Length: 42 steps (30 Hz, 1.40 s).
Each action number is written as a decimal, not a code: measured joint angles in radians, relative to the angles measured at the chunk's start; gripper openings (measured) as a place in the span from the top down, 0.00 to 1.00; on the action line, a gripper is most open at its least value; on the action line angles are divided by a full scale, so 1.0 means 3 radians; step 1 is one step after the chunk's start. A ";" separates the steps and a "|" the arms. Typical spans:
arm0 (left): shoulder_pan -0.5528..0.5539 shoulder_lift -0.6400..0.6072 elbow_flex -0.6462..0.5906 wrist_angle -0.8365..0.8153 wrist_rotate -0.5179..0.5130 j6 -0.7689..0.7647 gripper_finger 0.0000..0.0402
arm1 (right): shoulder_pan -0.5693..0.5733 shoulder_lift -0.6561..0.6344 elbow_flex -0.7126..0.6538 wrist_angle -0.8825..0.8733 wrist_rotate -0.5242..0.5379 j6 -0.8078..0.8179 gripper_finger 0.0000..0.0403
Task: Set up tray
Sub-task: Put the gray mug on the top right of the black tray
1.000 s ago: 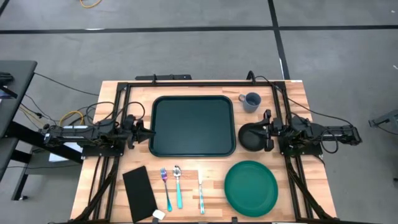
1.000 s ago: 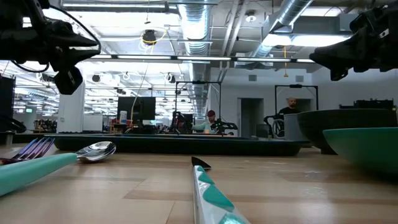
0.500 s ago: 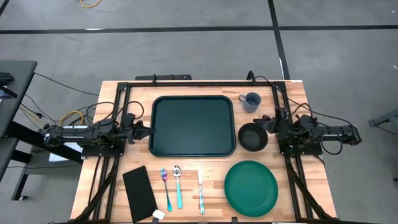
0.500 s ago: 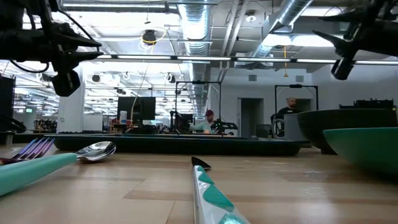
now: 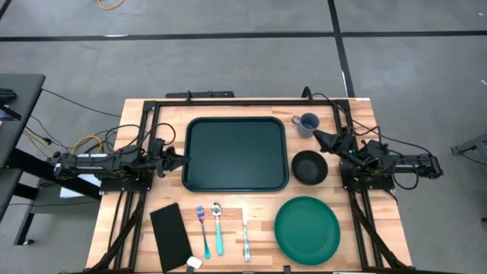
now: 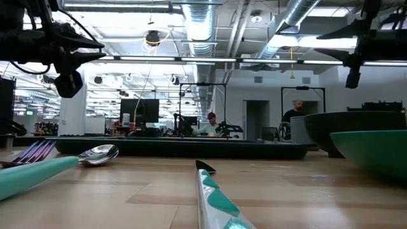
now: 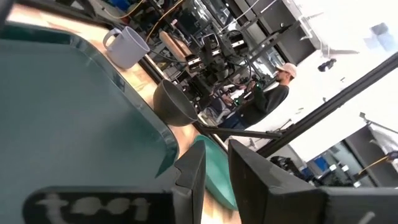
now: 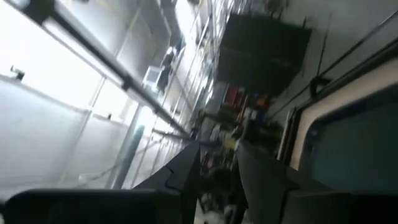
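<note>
The right pincer point(image 5: 319, 138), fingers nearly together and empty, had lifted off the black bowl point(image 5: 309, 167); the tray point(image 5: 236, 153) sat mid-tabletop, bare, so loading remained undone. The left pincer point(image 5: 180, 158), also narrow, waited at the tray's left edge.

From my left end effector point(image 7: 214, 171), fingers nearly together with a narrow gap. The tray point(image 7: 68, 118) lies directly ahead on the counter point(image 7: 146, 81). Beyond it stand a dark bowl point(image 7: 174, 106), a grey mug point(image 7: 124, 46) and a green plate point(image 7: 214, 171). A person point(image 7: 270, 99) stands farther off.
</note>
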 joint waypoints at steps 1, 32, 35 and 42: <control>0.0000 0.0000 -0.0001 0.0000 0.0000 0.0050 0.86 | -0.0001 0.0000 0.0002 0.0001 0.0035 0.0007 0.75; -0.0001 -0.0001 0.0000 0.0006 -0.0039 0.0136 0.86 | -0.1100 0.4445 0.4265 -0.4836 -0.0655 -0.1686 0.75; -0.0001 -0.0001 0.0000 0.0006 -0.0036 0.0135 0.86 | -0.1278 0.4716 0.4356 -0.4935 -0.0716 -0.1909 0.75; 0.0000 -0.0001 -0.0001 0.0006 -0.0031 0.0129 0.86 | -0.1516 0.5187 0.4356 -0.5187 -0.0696 -0.2034 0.75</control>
